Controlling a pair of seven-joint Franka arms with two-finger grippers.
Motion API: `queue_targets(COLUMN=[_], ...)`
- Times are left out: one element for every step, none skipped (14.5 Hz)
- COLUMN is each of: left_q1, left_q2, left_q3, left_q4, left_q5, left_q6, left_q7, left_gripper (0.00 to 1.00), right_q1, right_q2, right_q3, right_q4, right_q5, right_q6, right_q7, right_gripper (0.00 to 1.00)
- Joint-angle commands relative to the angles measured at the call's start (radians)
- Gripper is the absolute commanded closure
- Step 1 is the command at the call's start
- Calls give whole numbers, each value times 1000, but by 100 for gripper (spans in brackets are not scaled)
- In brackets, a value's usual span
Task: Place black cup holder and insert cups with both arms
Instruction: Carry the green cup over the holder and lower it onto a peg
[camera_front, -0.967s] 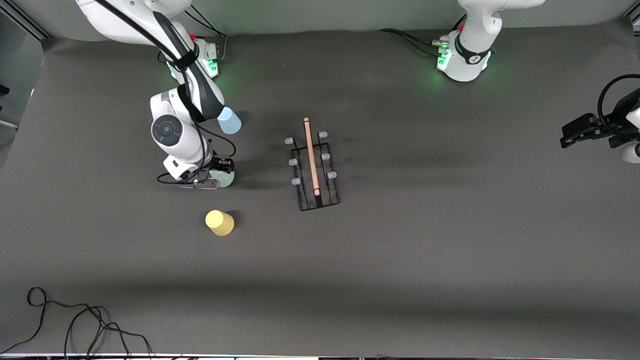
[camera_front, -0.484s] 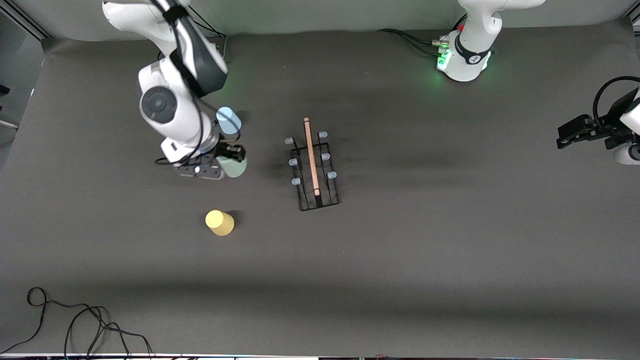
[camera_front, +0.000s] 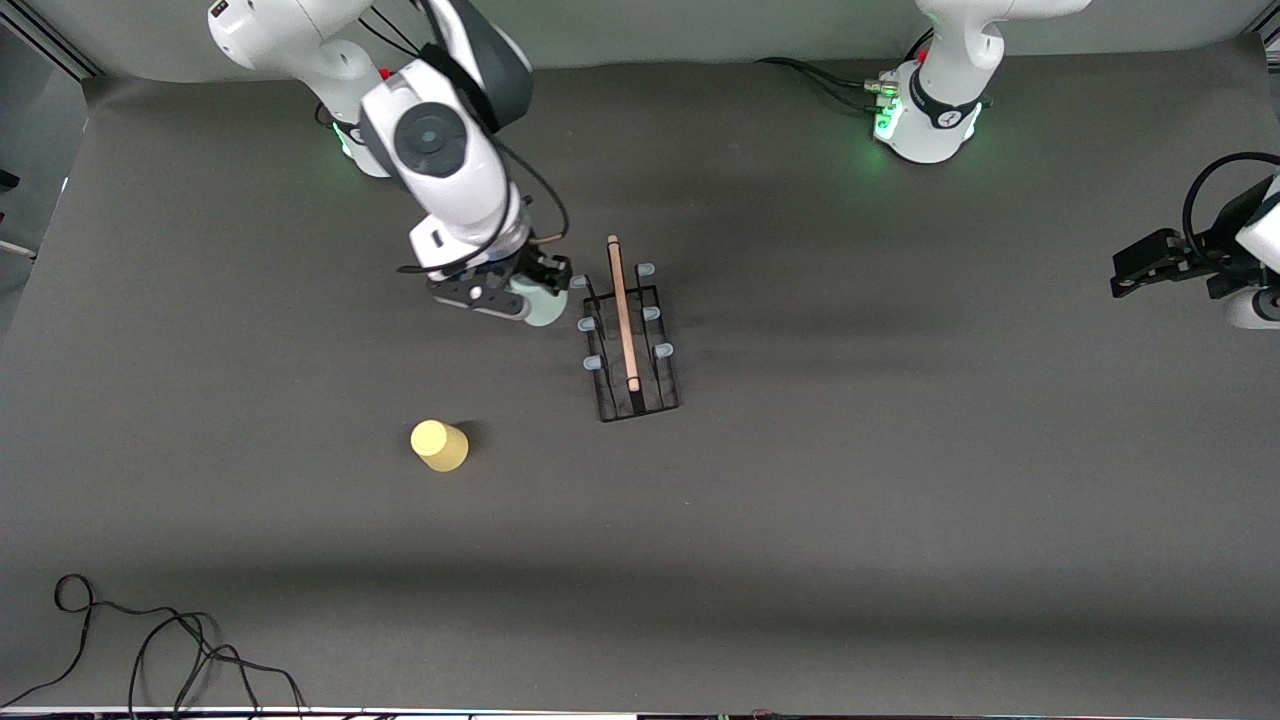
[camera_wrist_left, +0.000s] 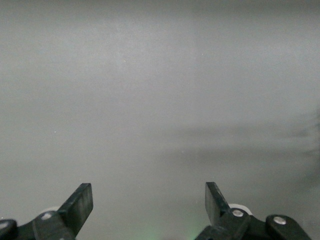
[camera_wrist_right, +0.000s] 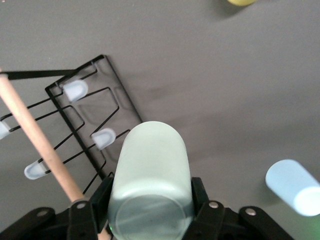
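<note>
- Right end effector (camera_front: 535, 290): closed on the pale grey-green cup (camera_front: 543, 303), held up in the air upside down, over the desk (camera_front: 800, 520) just beside the rack's pegs on the right-arm side.
- Right wrist view: cup (camera_wrist_right: 150, 180) clamped between both fingers (camera_wrist_right: 101, 200), its closed base toward the camera; pegs (camera_wrist_right: 103, 138) lie close under its other end.
- Black cup holder (camera_front: 632, 340): stands on the desk mid-way between the two arms, wooden rod handle (camera_front: 622, 310) on top; no cup on it.
- Yellow cup (camera_front: 439, 445): upside down on the desk, nearer to the front camera than the rack, toward the right arm's end.
- Light blue cup (camera_wrist_right: 292, 186): seen only in the right wrist view, on the desk, apart from the rack.
- Left end effector (camera_front: 1150, 268): waits at the left arm's end of the desk, fingers (camera_wrist_left: 80, 206) spread wide, holding nothing.
</note>
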Motion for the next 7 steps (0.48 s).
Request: queue_targets(left_q1=[-9, -9, -9, -9, -7, -9, -9], left_q2=[-11, -11, -11, -8, -8, -8, -8], left_q3=[3, 3, 3, 3, 3, 3, 3], left_q4=[-6, -6, -6, -4, -6, -6, -6], left_q5=[2, 2, 2, 2, 2, 2, 2], left_q6=[-8, -8, -5, 1, 3, 3, 3], left_q7=[-4, -4, -6, -6, -6, -6, -6], left_gripper=[0, 0, 0, 0, 0, 0, 0], right_q1=[50, 51, 59, 73, 79, 80, 82], right_q2=[34, 39, 50, 59, 73, 85, 96], right_q3=[-11, -11, -11, -11, -11, -11, -11], right_q4=[37, 37, 37, 37, 39, 40, 40], right_q5=[9, 9, 9, 9, 9, 8, 5], right_q6=[-10, -1, 13, 24, 34, 40, 41], right_q7=[65, 74, 83, 92, 94, 94, 94], right_gripper=[100, 100, 100, 100, 100, 100, 100])
